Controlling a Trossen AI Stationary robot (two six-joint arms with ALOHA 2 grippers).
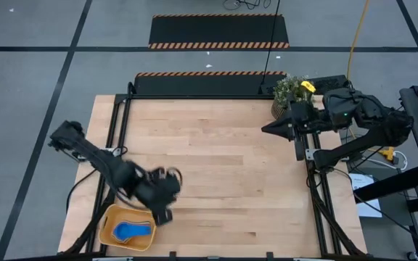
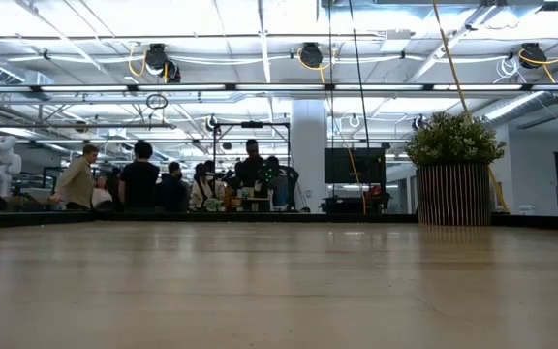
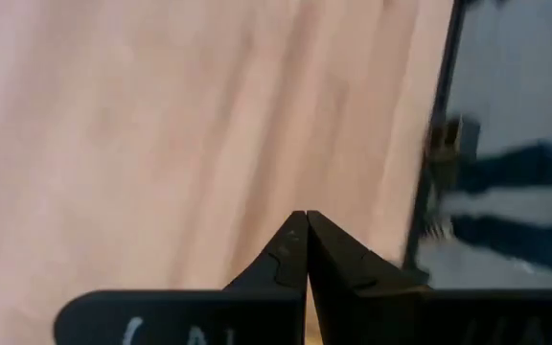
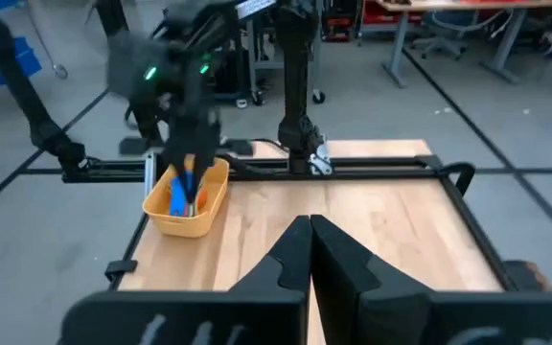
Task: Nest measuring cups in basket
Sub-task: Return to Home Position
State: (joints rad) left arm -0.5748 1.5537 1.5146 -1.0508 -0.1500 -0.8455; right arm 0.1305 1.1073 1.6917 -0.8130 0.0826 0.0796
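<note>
- Dark left arm stretches from its base off the table's left edge, diagonally toward the near-left corner. It is bent down at the wrist, and its outline is blurred in the high view.
- The left gripper [image 1: 164, 214] hangs just beside the basket's right end, above the table [image 1: 216, 167]. In its own wrist view the left gripper [image 3: 305, 226] has both fingers pressed together with nothing between them, over bare wood.
- The right arm is folded up at the far-right edge of the table. The right gripper [image 1: 268, 129] points level toward the left, just near the potted plant [image 1: 290, 90].
- From its wrist camera the right gripper [image 4: 310, 228] likewise has its fingers closed tip to tip on nothing.
- The yellow-orange basket [image 1: 106, 230] sits flat on the near-left corner of the table. Its long axis runs roughly along the near edge, turned slightly askew.
- The measuring cups [image 1: 133, 230] lie inside the basket. A blue one is on top, lengthwise along the basket, with its broader end toward the table's left edge.
- In the right wrist view a sliver of orange shows beside the blue in the basket [image 4: 185, 222].
- In the low view, people [image 2: 143, 179] stand in the room beyond the table.
</note>
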